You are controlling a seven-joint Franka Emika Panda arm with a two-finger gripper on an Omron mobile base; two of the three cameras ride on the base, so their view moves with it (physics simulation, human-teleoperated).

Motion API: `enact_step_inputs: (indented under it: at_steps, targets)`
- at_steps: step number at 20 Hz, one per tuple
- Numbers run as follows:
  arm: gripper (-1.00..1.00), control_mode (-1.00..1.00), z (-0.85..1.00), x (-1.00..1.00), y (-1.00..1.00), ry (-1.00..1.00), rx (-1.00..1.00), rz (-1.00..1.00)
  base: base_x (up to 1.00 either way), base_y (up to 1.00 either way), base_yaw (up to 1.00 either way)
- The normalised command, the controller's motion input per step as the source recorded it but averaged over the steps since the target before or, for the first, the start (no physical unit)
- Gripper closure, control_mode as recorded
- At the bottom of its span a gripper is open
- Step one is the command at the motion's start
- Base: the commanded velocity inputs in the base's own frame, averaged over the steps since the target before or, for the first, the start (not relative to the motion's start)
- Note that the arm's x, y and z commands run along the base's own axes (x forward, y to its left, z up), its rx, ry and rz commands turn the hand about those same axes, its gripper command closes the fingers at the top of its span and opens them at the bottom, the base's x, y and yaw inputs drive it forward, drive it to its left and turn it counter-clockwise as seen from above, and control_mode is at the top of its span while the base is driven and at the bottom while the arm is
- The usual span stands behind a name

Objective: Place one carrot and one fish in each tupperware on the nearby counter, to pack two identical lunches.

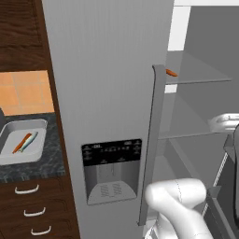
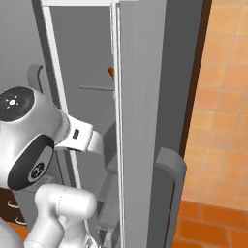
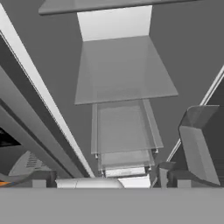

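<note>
Where the left base view looks, one tupperware [image 1: 23,140] on the counter [image 1: 28,168] holds one carrot [image 1: 21,143] and one fish [image 1: 30,140]; a second carrot [image 1: 171,73] lies on a fridge shelf [image 1: 200,80]. From the right base view, one carrot [image 2: 111,72] shows. Along the hand view, two shelves [image 3: 124,72] lie ahead of the pincer, jaws spread wide, holding nothing.

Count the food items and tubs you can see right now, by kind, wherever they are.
Carrots: 2, one in the tupperware tub on the counter, one on the fridge shelf
Fish: 1, in that tub beside the carrot
Tupperware tubs: 1
Total: 4
</note>
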Motion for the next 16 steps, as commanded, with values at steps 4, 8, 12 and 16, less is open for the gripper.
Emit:
enact_step_inputs:
  at_steps: [4,8,12,16]
  targets:
    - [-1.0,-1.0,0.58,1.0,-0.23,-0.19,-0.1,0.01,0.0,0.0,0.0]
    - [-1.0,-1.0,0.13,1.0,-0.31,-0.16,0.0,0.05,0.0,0.0,0.0]
    - [-1.0,-1.0,0.13,0.83,-0.07,-0.1,0.0,0.1,0.0,0.0,0.0]
    - [-1.0,-1.0,0.53,0.78,0.0,-0.02,0.0,0.04,0.0,0.0,0.0]
